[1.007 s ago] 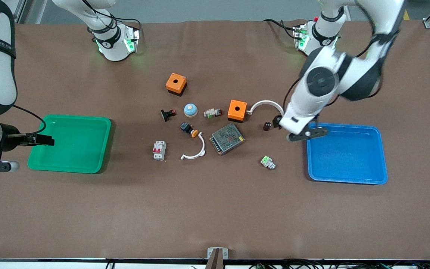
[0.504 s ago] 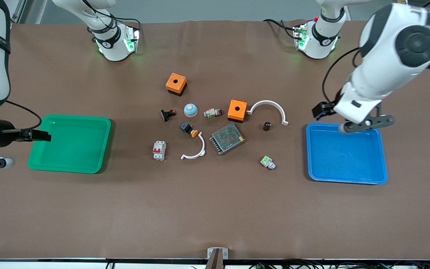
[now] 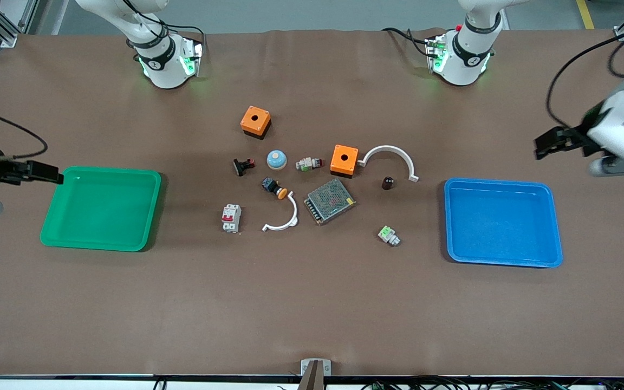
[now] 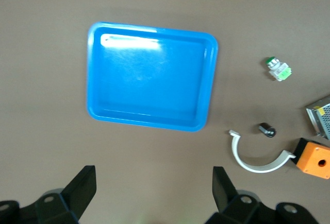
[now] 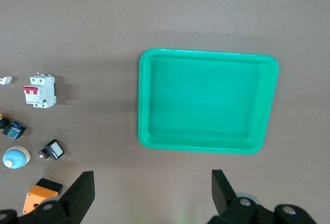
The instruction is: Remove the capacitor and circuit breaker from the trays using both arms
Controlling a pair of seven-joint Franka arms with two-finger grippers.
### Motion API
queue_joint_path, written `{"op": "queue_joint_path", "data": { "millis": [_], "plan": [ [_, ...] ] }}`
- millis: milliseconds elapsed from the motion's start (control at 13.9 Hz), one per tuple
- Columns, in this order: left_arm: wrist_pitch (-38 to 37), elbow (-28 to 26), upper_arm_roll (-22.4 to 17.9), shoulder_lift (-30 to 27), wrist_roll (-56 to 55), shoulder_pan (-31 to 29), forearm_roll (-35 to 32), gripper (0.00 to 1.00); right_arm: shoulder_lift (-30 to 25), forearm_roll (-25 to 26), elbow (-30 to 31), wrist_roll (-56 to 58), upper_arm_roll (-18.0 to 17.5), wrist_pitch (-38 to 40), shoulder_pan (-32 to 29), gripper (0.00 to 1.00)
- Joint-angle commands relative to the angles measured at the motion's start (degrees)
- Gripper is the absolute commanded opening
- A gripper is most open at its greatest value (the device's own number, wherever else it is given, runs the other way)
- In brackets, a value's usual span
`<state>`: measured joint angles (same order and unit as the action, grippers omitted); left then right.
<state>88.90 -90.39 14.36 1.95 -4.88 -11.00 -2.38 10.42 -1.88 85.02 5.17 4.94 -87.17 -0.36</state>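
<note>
The capacitor (image 3: pixel 387 182), a tiny black cylinder, stands on the table beside a white arc; it also shows in the left wrist view (image 4: pixel 267 129). The breaker (image 3: pixel 231 218), white with red levers, lies on the table between the green tray and the other parts; it also shows in the right wrist view (image 5: pixel 39 91). My left gripper (image 3: pixel 547 143) is open and empty over bare table beside the blue tray (image 3: pixel 556 227), well away from the capacitor. My right gripper (image 3: pixel 54 175) is open and empty by the green tray's (image 3: pixel 152 211) corner at the right arm's end.
Around the middle lie two orange boxes (image 3: pixel 255 121) (image 3: pixel 344 160), a metal mesh box (image 3: pixel 330 201), two white arcs (image 3: pixel 389 157) (image 3: pixel 282 216), a blue dome (image 3: pixel 277 158), a black-and-orange push button (image 3: pixel 274 188), a black-and-red part (image 3: pixel 244 166) and green connectors (image 3: pixel 388 235). Both trays are empty.
My left arm has swung from beside the capacitor, over the blue tray, toward the left arm's end of the table, empty. My right gripper has drawn back slightly from the green tray.
</note>
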Motion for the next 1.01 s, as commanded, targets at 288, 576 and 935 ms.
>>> {"op": "queue_joint_path", "data": {
  "millis": [288, 576, 935],
  "plan": [
    [-2.94, 3.9, -10.84, -0.9, 3.92, 8.01, 1.93, 1.0, -13.49, 0.56, 15.09, 0.9, -0.73, -7.14, -0.61, 1.0],
    [-2.94, 3.9, -10.93, -2.65, 3.92, 7.92, 2.38, 1.0, -15.51, 1.0, 15.44, 1.34, -0.73, -6.44, -0.7, 1.0],
    [-2.94, 3.99, -10.58, -3.1, 3.92, 8.01, 2.29, 1.0, -15.96, 1.53, 15.44, 2.92, -0.73, -6.96, -0.87, 1.0]
  ]
}}
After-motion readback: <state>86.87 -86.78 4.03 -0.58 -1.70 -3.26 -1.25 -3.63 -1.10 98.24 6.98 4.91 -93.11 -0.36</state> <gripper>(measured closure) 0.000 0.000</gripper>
